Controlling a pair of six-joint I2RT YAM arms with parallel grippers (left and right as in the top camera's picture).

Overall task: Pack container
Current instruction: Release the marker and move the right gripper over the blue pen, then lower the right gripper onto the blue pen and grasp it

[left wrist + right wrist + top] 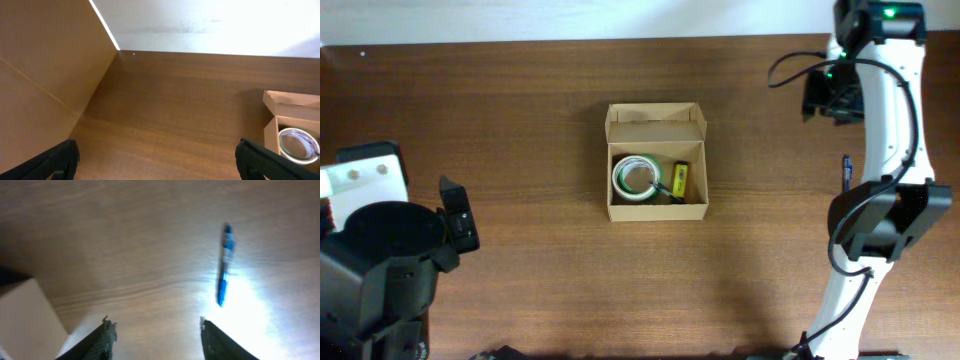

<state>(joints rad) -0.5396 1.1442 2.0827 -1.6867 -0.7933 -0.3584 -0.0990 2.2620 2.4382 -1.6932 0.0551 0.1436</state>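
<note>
The container (657, 162) is a small tan cardboard box in the middle of the table, its flap lid open at the back. Inside lie a tape roll (637, 178) and a small yellow item (680, 178). The box (292, 107) and the roll (298, 145) also show at the right edge of the left wrist view. A blue pen (846, 172) lies on the table at the right; it also shows in the right wrist view (224, 265). My right gripper (155, 335) is open and empty, short of the pen. My left gripper (157, 160) is wide open and empty, far left of the box.
The left arm's black body (380, 270) fills the lower left corner. The right arm (880, 200) runs from the front right edge up to the back right, beside the pen. The left arm's white plate (365, 172) sits at the left edge.
</note>
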